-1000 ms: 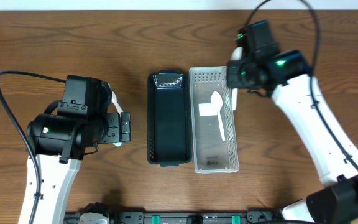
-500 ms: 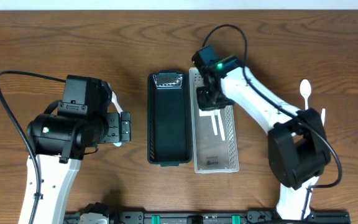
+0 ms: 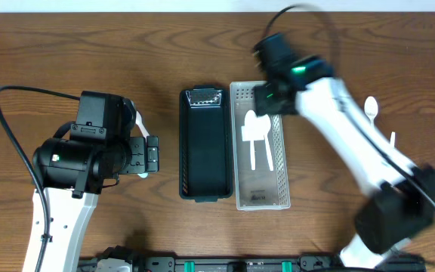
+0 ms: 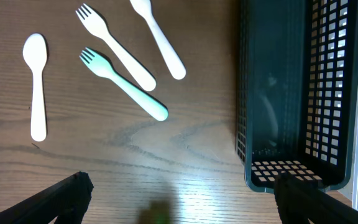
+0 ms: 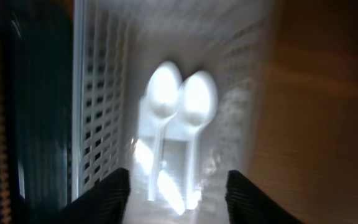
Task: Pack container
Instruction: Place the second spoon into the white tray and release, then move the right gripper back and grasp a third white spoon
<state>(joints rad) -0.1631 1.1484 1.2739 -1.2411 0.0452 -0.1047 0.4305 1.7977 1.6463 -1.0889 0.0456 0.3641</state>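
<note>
— Where does your right pincer (image 5: 176,202) stand?

— Over the far end of the white basket (image 3: 286,181), fingers spread apart with nothing between them. My wrist view is smeared by motion, but the gap is plainly empty. Below it the two spoons (image 5: 180,102) lie in the basket side by side, bowls touching, handles running down its length.

— And the left pincer (image 4: 185,208)?

— Wide open and empty too, hanging above the surface (image 3: 89,45) near a teal fork (image 4: 124,85), a white fork (image 4: 115,48) and a white spoon (image 4: 36,87). The black basket (image 3: 205,151) beside them holds nothing.

— So what is the step, as you judge it?

— Going for the next piece. A loose spoon (image 3: 370,109) lies on my right, well apart from the baskets; I take that as the right pincer's target.

— How do you do it well?

— Rise clear of the basket wall before swinging out, so a finger doesn't catch the lattice and drag it. Come down with the fingers across the handle, not along it, and close on the narrow stem near the bowl. A flat plastic spoon slips or flicks if pinched at its tip. Then lay it beside the pair, bowl toward the same end.
</note>
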